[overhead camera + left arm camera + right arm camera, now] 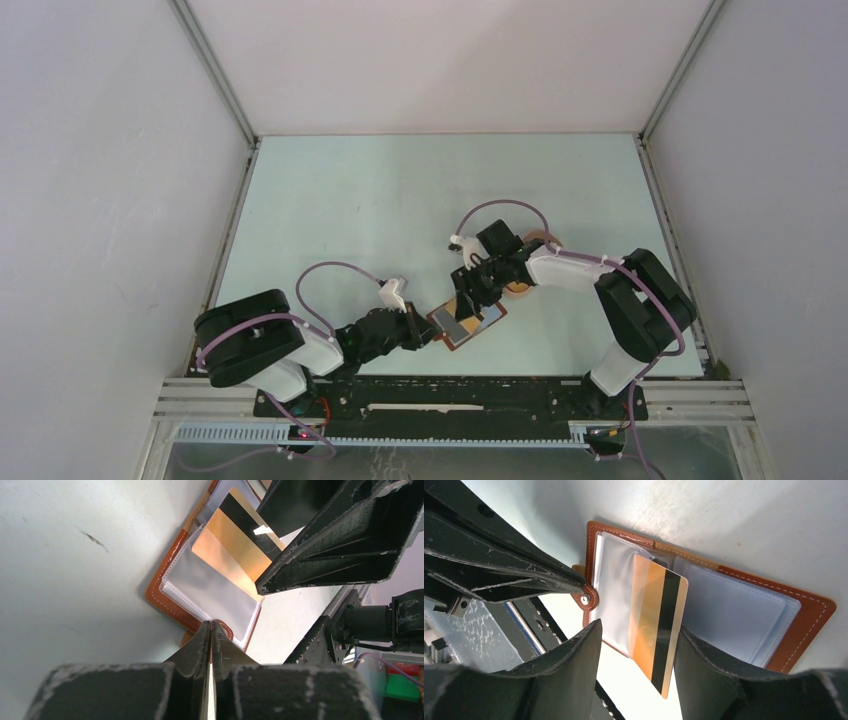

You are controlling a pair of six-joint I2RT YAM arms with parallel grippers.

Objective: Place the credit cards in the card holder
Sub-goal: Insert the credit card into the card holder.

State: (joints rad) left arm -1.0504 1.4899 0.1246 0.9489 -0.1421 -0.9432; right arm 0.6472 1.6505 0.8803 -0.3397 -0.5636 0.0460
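Between the black fingers (574, 665) of the right hand (638, 630), close under its wrist camera, lies a gold card (656, 630) with a black stripe along its length. One long edge of it is tucked under a clear sleeve of the card holder (809, 620), and its near end sticks out past the holder's edge. That hand is partly open. One finger stands clear of the card with a gap showing, and the other sits right at the card's long edge, so nothing is clamped. The brown leather holder lies spread open and flat on the pale worktop (350, 200), clear pockets facing up, near the front edge and between the two arms. At its rounded snap tab (585, 599) the left hand (211, 630) is closed tight, with its fingertips pinching the tab from the side nearest the arm bases. Seen from above, the holder (467, 322) sits just in front of the right hand (478, 290), with the left hand (428, 335) touching its near-left corner.
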